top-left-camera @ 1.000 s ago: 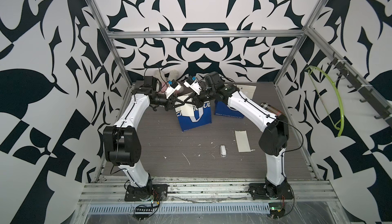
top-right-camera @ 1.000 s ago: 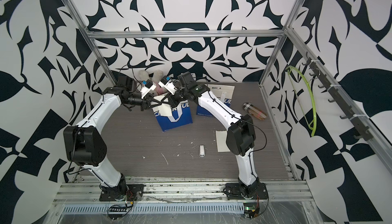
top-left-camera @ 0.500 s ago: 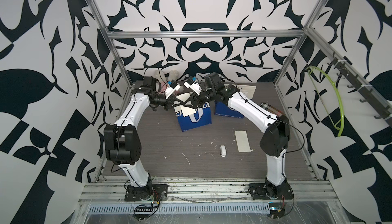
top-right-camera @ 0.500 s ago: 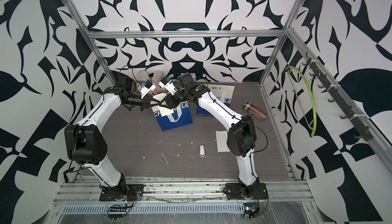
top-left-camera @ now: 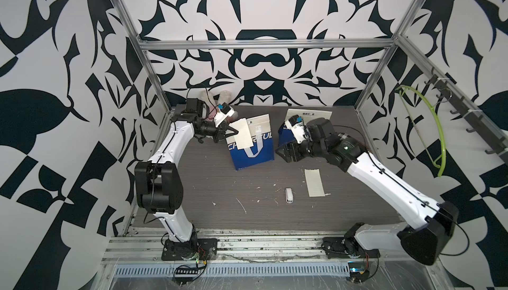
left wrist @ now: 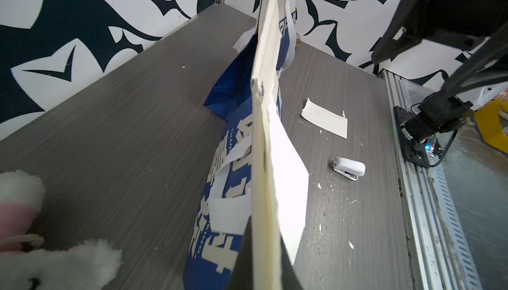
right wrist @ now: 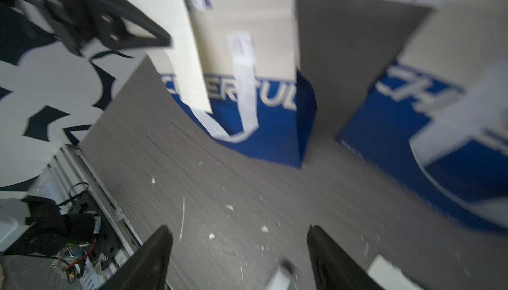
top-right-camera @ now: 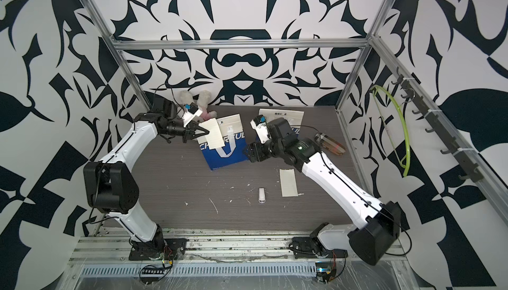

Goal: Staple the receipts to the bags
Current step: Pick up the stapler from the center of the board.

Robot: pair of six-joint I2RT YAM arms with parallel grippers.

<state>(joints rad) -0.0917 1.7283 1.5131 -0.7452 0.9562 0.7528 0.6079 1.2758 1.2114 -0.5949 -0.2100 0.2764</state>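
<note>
A cream-and-blue bag (top-left-camera: 255,151) stands at the back middle of the table in both top views. One receipt (top-left-camera: 243,134) hangs over its upper left front. My left gripper (top-left-camera: 233,132) is shut on that receipt at the bag's top edge; in the left wrist view its jaws clamp the cream edge (left wrist: 265,137) with the receipt (left wrist: 288,192) beside it. A second bag (top-left-camera: 316,114) stands to the right, partly hidden by my right arm. My right gripper (top-left-camera: 284,154) hovers open between the bags with nothing held, fingers (right wrist: 154,258) wide apart. Another receipt (top-left-camera: 314,178) lies flat, with the stapler (top-left-camera: 288,195) beside it.
A plush toy (top-left-camera: 214,96) sits in the back left corner behind my left wrist. A plaid pouch (top-right-camera: 330,144) lies near the right wall. A green hanger (top-left-camera: 428,126) hangs on the right rail. Paper scraps (top-left-camera: 242,206) litter the table front.
My right gripper has opened, let go of the receipt and pulled back to the right, away from the bag. My left gripper has shut on the receipt at the bag's top edge.
</note>
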